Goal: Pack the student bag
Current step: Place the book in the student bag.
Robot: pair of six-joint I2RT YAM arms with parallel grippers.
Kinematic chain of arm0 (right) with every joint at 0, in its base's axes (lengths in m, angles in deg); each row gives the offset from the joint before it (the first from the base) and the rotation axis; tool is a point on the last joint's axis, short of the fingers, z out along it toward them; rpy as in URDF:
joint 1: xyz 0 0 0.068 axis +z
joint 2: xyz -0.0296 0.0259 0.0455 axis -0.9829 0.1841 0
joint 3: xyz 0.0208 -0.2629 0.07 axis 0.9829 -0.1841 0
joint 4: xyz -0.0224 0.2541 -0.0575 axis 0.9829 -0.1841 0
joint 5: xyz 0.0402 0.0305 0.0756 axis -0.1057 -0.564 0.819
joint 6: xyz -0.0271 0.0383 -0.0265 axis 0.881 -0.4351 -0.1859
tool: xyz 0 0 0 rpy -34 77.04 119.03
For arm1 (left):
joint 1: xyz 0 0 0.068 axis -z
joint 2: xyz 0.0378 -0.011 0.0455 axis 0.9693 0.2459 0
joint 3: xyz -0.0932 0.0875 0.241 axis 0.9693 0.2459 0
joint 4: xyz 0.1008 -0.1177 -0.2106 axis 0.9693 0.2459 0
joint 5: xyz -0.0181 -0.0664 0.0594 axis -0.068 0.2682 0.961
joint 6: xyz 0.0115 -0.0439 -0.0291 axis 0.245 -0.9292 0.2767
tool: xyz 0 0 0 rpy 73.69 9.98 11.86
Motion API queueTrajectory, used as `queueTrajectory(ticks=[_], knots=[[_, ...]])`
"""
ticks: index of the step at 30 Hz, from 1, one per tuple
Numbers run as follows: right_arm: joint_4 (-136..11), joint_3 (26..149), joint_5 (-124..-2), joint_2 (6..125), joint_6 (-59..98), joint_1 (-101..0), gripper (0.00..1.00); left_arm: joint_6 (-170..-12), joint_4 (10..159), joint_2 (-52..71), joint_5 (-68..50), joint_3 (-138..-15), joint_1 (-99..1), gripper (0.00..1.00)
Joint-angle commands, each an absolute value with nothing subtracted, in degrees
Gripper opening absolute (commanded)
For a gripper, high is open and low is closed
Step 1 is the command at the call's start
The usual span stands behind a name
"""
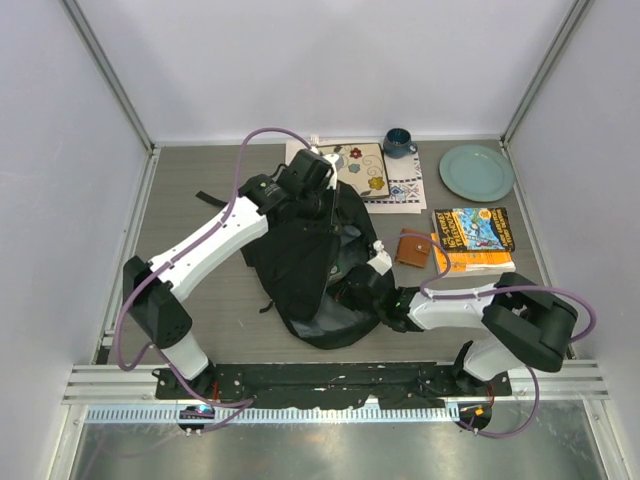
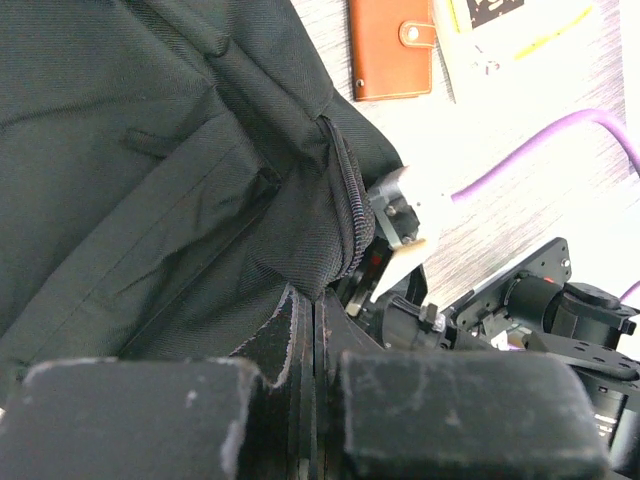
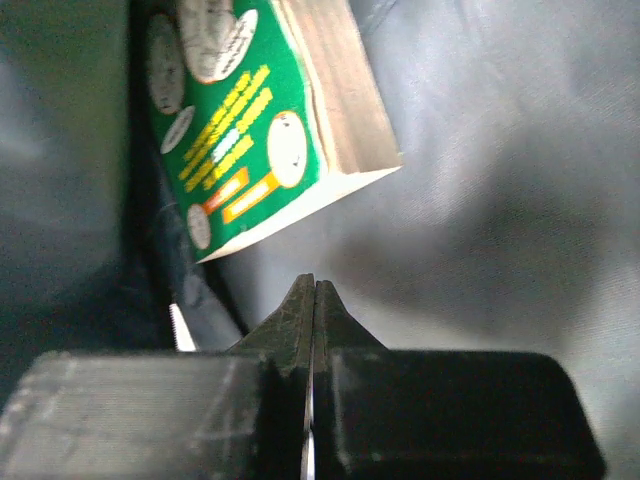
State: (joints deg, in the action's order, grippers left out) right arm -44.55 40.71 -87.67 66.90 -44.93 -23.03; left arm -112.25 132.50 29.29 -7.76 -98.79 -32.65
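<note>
The student bag (image 1: 310, 262), a big black backpack, lies in the middle of the table. My left gripper (image 2: 315, 300) is at its far top edge, shut on a fold of black fabric beside the zipper (image 2: 350, 210). The right arm (image 1: 450, 305) reaches into the bag's opening from the right, so its fingers are hidden in the top view. Inside, the right gripper (image 3: 314, 285) is shut with nothing between its fingers, against the grey lining (image 3: 500, 180). A green-covered book (image 3: 250, 130) lies inside the bag just ahead of those fingertips, not touching them.
A brown wallet (image 1: 412, 249) lies right of the bag, also seen as the wallet (image 2: 392, 48) in the left wrist view. Two books (image 1: 474, 238) are stacked further right. At the back are a teal plate (image 1: 476, 171), a blue mug (image 1: 398, 143) and a flowered notebook (image 1: 362, 168) on a cloth.
</note>
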Motion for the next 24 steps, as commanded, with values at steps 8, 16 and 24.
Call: queueTrajectory(ticks=[8, 16, 24], knots=[[-29.81, 45.41, -92.26, 77.96, -46.02, -30.34, 0.00, -110.26, 132.82, 27.41, -11.76, -97.34, -33.14, 0.00], [-11.61, 41.45, -99.84, 81.39, -44.99, -31.14, 0.12, -109.82, 132.91, 26.79, -13.69, -93.64, -33.14, 0.00], [-21.08, 35.63, -90.35, 66.56, -41.31, -30.87, 0.34, -109.82, 133.61, 26.71, -8.95, -93.46, -33.05, 0.00]])
